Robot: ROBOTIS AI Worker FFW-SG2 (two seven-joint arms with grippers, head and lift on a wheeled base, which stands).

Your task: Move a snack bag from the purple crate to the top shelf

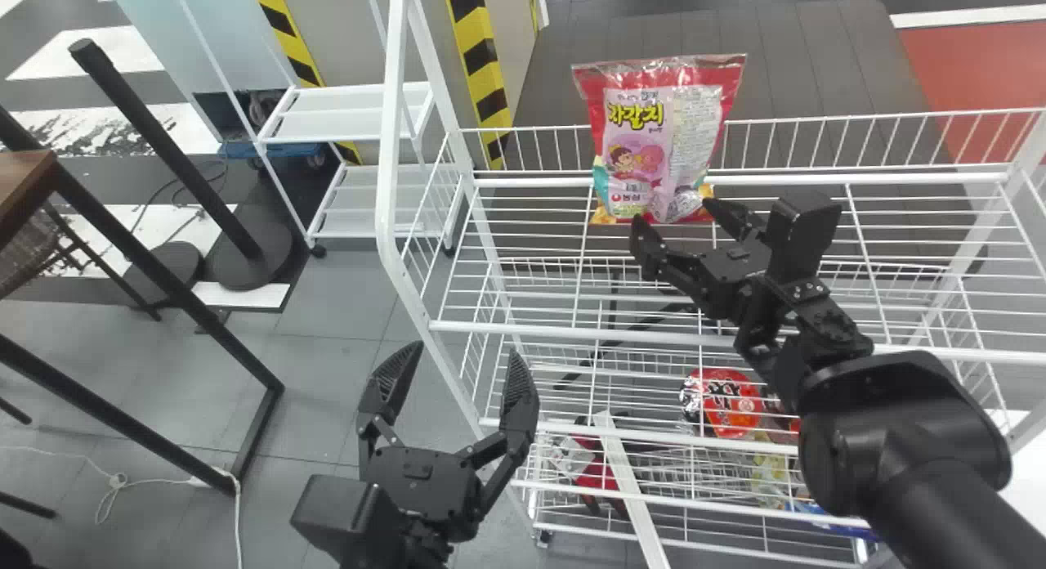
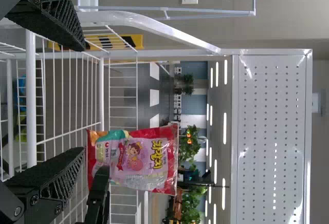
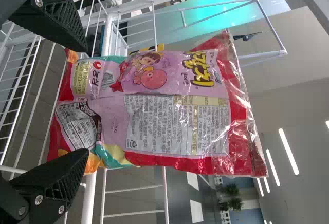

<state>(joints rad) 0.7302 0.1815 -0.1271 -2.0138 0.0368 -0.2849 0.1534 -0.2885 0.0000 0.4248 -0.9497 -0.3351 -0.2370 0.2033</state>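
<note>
Snack bag [image 1: 658,148] upright on top shelf [image 1: 572,333], just ahead of right gripper [image 1: 677,212], whose fingers are spread, pinching nothing; left gripper [image 1: 466,355] spread and empty, lower and left of it; bag likely light, soft, slippery, contents crushable; best hold is a gentle squeeze low on the sides; glossy film, crinkled flat top seal [image 3: 245,116], puffy pillow shape; thin white wire shelf, ribbed black pads [image 3: 69,23].

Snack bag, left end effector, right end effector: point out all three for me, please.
Snack bag [image 1: 645,148]: head view, on the pink printed middle of the pack.
Left end effector [image 1: 467,350]: head view, midway between its open fingertips.
Right end effector [image 1: 672,210]: head view, midway between its open fingertips.
</note>
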